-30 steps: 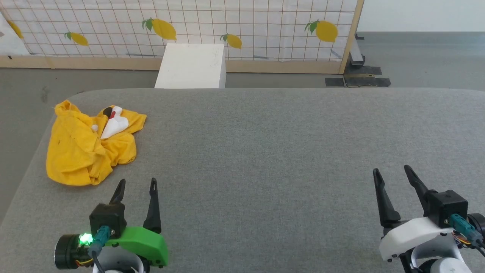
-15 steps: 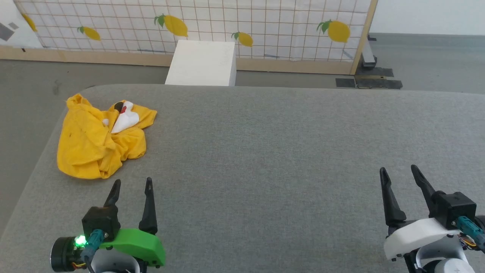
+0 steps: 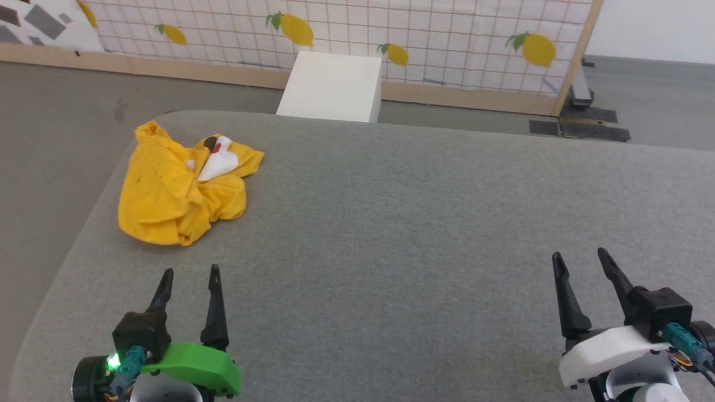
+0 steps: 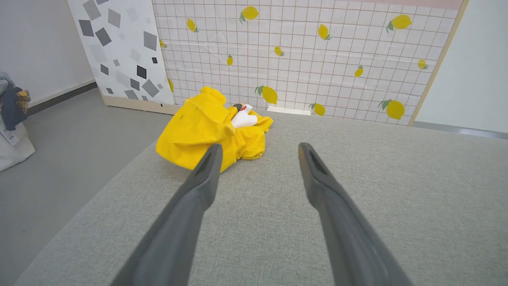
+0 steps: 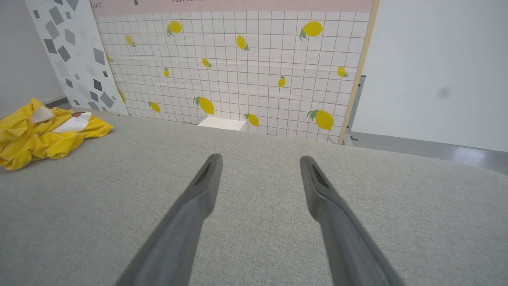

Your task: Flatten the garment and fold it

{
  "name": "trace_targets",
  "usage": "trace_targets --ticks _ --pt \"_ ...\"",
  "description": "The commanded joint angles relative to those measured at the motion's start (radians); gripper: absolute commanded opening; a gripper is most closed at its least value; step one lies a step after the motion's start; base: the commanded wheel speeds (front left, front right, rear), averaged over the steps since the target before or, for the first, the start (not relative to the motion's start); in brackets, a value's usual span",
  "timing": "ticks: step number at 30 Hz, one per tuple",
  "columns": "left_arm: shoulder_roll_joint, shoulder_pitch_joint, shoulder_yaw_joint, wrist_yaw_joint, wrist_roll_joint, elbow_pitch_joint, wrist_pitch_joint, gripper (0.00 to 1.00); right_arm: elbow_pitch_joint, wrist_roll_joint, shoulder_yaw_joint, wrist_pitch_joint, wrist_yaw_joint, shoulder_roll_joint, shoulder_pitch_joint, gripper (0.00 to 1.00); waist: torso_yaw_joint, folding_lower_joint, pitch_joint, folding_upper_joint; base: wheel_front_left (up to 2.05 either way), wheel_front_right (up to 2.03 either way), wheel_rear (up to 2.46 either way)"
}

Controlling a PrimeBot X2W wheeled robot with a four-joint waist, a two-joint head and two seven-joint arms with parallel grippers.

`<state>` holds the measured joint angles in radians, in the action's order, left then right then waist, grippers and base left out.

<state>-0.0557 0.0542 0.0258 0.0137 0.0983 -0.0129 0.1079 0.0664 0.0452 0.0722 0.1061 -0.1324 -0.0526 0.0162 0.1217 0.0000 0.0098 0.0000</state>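
Note:
The garment (image 3: pixel 173 192) is a yellow T-shirt lying crumpled in a heap at the far left corner of the grey table (image 3: pixel 413 223), with a bit of white, red and black print showing on top. My left gripper (image 3: pixel 190 272) is open and empty, a short way in front of the heap, apart from it. In the left wrist view the garment (image 4: pixel 198 127) lies just past my left gripper (image 4: pixel 258 149). My right gripper (image 3: pixel 581 255) is open and empty at the near right, far from the shirt. The right wrist view has the garment (image 5: pixel 39 135) at its left edge, well clear of my right gripper (image 5: pixel 260 159).
A white box (image 3: pixel 332 86) stands on the floor behind the table's far edge, before a lemon-patterned screen (image 3: pixel 391 33). The table's left edge drops to grey floor (image 3: pixel 50 145) right beside the shirt. A bag with clothes (image 4: pixel 12 119) sits on the floor, far left.
The head camera has turned left, shifting the whole picture to the right. Both grippers stay open and empty. The garment lies as before.

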Motion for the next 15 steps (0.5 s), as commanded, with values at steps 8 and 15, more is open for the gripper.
trace_targets --ticks 8,15 --pt "0.003 0.018 0.01 0.006 0.024 0.003 0.025 1.0 0.027 0.001 -0.02 0.026 0.001 0.001 -0.014 1.0 0.073 0.0 -0.004 0.0 0.0 0.0 0.0" --pt "0.003 0.031 0.011 0.007 0.034 0.009 0.039 1.0 0.041 0.002 -0.041 0.04 0.001 0.001 -0.016 1.0 0.132 0.0 -0.014 0.0 0.0 0.0 0.0"
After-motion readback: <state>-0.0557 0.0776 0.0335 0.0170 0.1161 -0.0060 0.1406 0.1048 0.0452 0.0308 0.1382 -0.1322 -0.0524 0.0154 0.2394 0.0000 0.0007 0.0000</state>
